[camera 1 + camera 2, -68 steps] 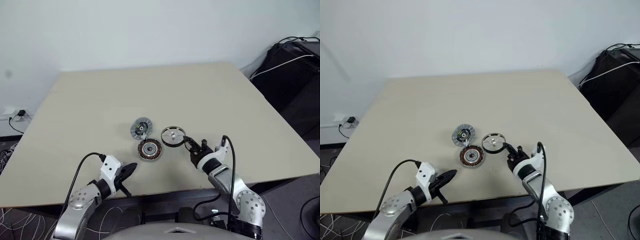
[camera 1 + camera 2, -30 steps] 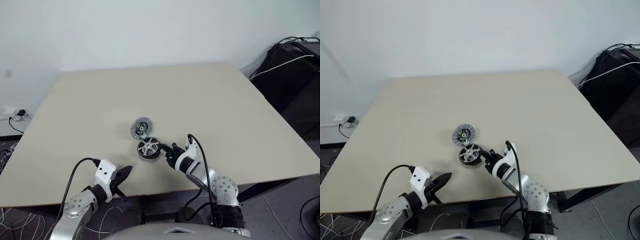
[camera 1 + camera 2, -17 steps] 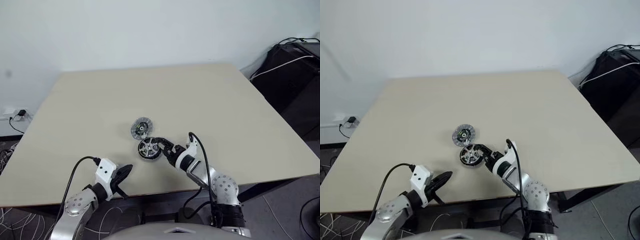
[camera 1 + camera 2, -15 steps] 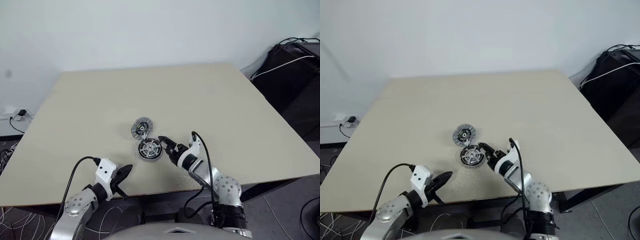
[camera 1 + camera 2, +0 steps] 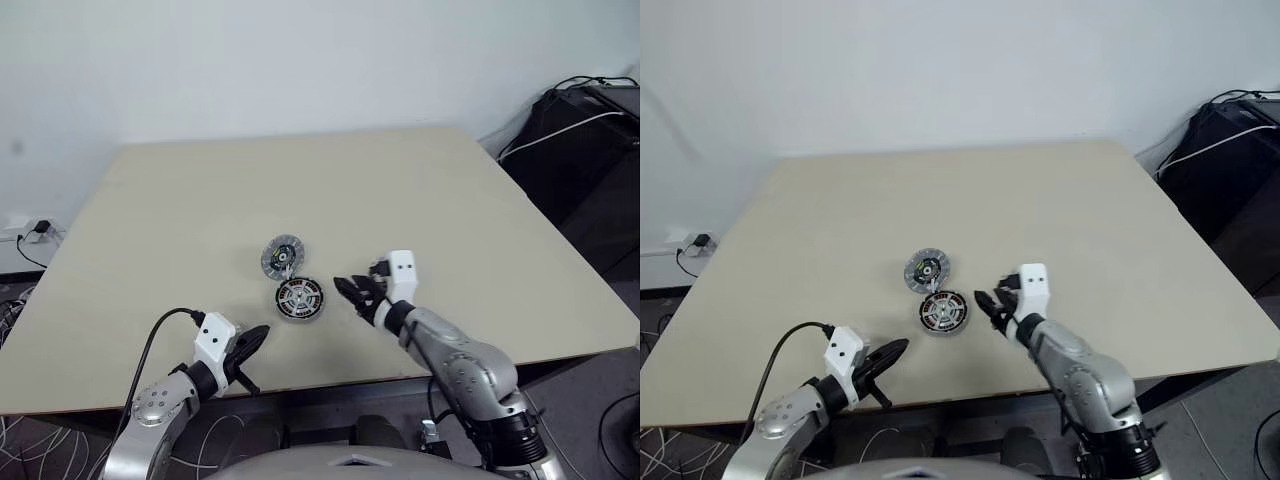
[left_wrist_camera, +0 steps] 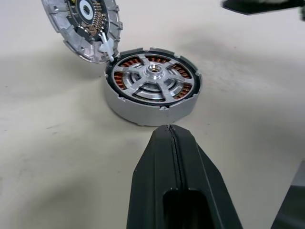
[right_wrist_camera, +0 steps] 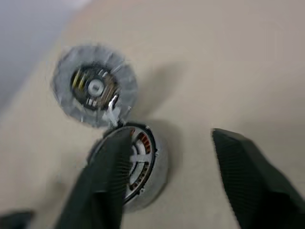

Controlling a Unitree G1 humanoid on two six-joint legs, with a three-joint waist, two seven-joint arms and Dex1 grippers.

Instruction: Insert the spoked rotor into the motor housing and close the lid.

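Spoked rotor (image 5: 299, 297) now seated in motor housing (image 6: 150, 102), right claw (image 5: 352, 293) released and withdrawn, left claw (image 5: 255, 340) clenched.

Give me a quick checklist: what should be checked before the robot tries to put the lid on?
1. Rotor seated in the housing: ok, the spokes sit level inside, copper showing between them.
2. Right gripper let go and clear of the rotor: ok, its fingers are apart and empty, beside the housing.
3. Lid within reach: ok, it lies just behind the housing, touching its rim.
4. Lid face up the right way: cannot tell; its green-and-yellow side faces up.
5. Left gripper out of the way: ok, shut, near the table edge.
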